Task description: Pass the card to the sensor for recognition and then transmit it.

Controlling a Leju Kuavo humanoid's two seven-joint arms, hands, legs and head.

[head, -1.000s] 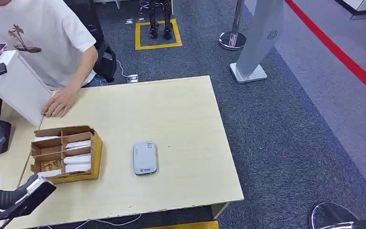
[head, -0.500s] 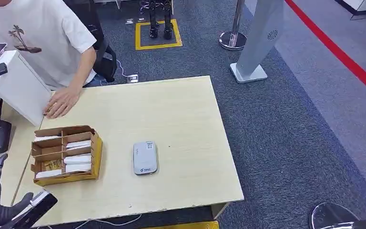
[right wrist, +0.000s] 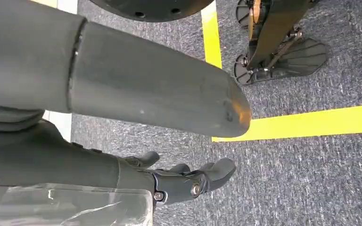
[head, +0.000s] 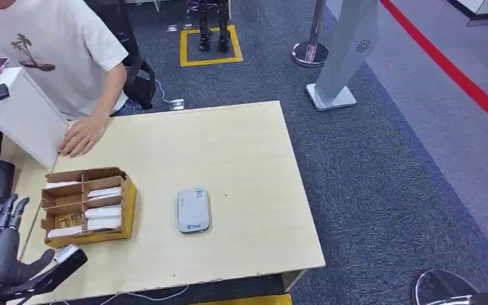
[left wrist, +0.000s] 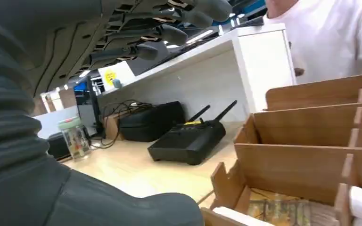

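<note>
My left hand (head: 0, 244), fingers spread and empty, sits at the lower-left of the frame; the white cards (head: 103, 213) lie just right and above in the brown cardboard divider box (head: 129, 203), long axes across. My right hand (right wrist: 188, 181) hangs open over the carpet, holding nothing.

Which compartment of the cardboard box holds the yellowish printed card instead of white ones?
The near-left compartment of the cardboard box, the side nearer the left hand. The other filled compartments hold white cards.
</note>
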